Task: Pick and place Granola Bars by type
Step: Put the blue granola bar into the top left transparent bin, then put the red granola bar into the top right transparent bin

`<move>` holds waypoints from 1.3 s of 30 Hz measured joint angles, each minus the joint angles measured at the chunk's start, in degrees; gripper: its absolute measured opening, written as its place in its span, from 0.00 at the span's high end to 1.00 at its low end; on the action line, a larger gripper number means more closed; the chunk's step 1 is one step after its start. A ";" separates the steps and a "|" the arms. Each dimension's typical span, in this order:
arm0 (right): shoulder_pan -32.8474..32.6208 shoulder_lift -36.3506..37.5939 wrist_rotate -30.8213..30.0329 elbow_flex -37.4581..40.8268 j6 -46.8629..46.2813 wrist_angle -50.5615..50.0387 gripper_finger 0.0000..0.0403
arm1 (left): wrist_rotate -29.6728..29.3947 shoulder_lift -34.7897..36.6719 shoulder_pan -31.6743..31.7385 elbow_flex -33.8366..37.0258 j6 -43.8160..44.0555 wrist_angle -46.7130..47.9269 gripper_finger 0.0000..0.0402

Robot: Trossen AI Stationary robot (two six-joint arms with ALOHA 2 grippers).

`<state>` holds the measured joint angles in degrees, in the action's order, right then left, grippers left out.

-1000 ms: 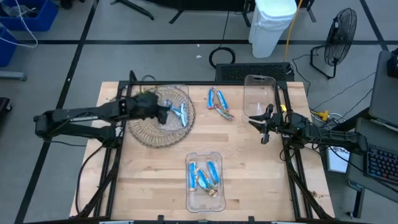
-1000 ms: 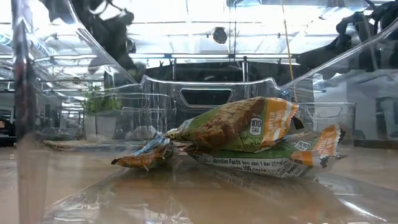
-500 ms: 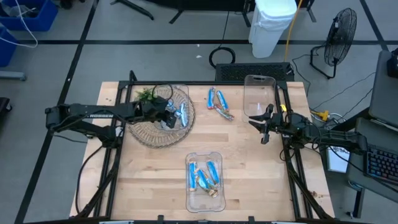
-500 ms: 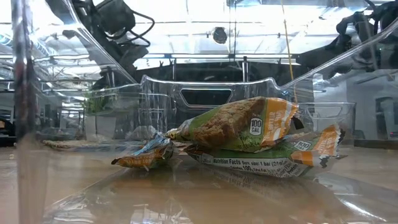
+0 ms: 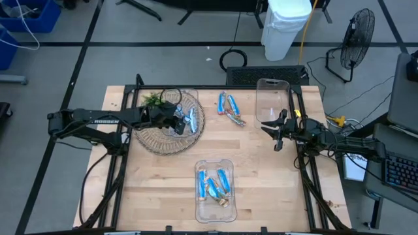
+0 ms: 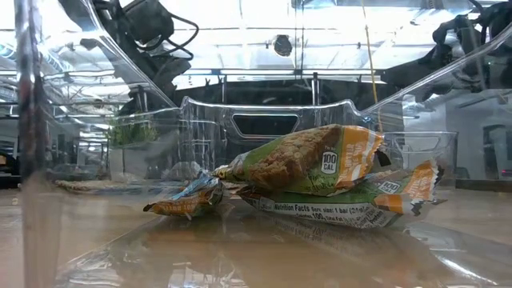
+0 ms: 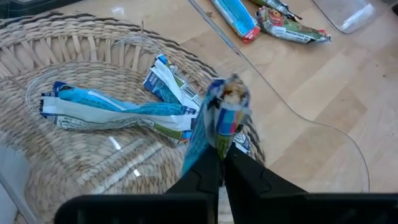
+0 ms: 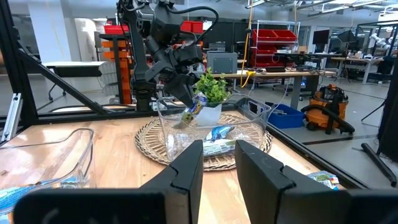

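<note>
The left arm had swung across the wicker basket (image 5: 163, 137); its fingers (image 7: 214, 168) gripped a blue granola bar (image 7: 221, 118). The right gripper (image 8: 217, 163) waited, fingers apart.

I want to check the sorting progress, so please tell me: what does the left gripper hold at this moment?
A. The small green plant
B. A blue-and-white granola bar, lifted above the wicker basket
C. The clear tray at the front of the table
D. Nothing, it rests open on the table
B. The left gripper pinches a blue-and-white granola bar over the wicker basket, where other bars still lie.
</note>
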<state>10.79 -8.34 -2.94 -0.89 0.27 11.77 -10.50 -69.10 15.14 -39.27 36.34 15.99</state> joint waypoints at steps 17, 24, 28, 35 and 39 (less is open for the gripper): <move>0.01 0.00 0.00 0.00 0.00 -0.02 0.79 | 6.52 0.64 -0.01 -0.07 0.00 -9.52 0.91; 0.00 0.02 0.00 0.02 0.00 -0.02 0.79 | 6.54 0.59 0.00 -0.07 -0.03 -7.43 0.88; 0.00 0.02 0.00 0.00 0.00 -0.02 0.79 | 6.49 0.59 0.00 -0.07 -0.27 -7.09 0.88; 0.01 0.02 0.01 0.01 0.00 -0.02 0.79 | 8.23 1.28 0.00 -0.04 -1.46 -7.06 0.88; 0.02 0.02 0.00 0.00 0.00 0.00 0.79 | 10.51 4.38 -1.82 -0.04 -8.90 -8.14 0.88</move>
<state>10.81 -8.32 -2.94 -0.88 0.27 11.77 0.01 -64.72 13.32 -39.31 27.44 7.85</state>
